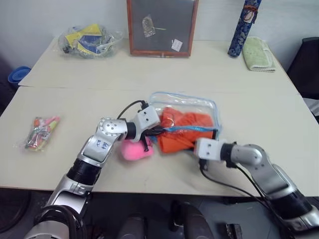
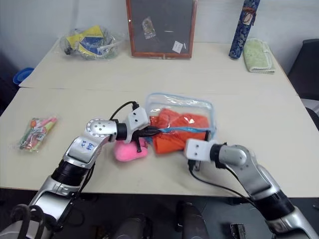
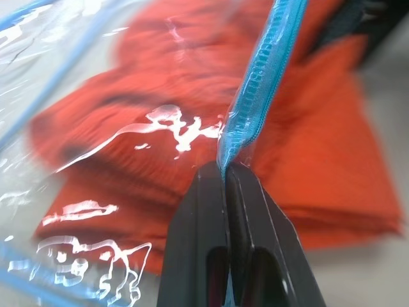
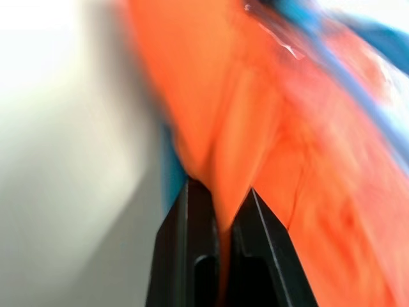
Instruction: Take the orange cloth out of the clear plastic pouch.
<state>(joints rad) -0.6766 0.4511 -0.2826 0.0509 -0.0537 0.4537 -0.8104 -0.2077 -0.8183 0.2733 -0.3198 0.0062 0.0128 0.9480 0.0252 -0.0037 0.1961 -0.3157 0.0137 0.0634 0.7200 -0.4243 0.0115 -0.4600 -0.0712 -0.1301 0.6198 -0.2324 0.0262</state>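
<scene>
From the head camera I see my left tool (image 1: 160,131) reaching in at the near edge of the clear plastic pouch with light blue zipper edging (image 1: 185,103), and my right tool (image 1: 190,145) just beside it at the pouch's near side, where the bright orange wrinkled cloth (image 1: 182,130) spills out. That view hides both sets of fingertips; the wrist cameras settle it. The left wrist view shows my left tool's black fingers (image 3: 198,224) clamped tight on the blue zipper strip (image 3: 259,89), with the cloth lying behind the glossy plastic just past them. The right wrist view shows my right tool's fingers (image 4: 192,256) pinched on a fold of the orange cloth itself. The cloth sits partly inside the pouch, its near portion bulging past the zipper line between the two tools. A pink fluffy plush (image 1: 135,149) lies under my left wrist, touching the cloth's edge. Everything rests on a pale beige tabletop (image 1: 75,109). Well apart from the tools are a small clear packet of colourful items (image 1: 39,132), a clear bag of yellow and blue items (image 1: 88,41), a wood-framed dark board (image 1: 162,27) against the wall, a blue patterned tube (image 1: 243,27) and a pale green folded towel (image 1: 258,54).
</scene>
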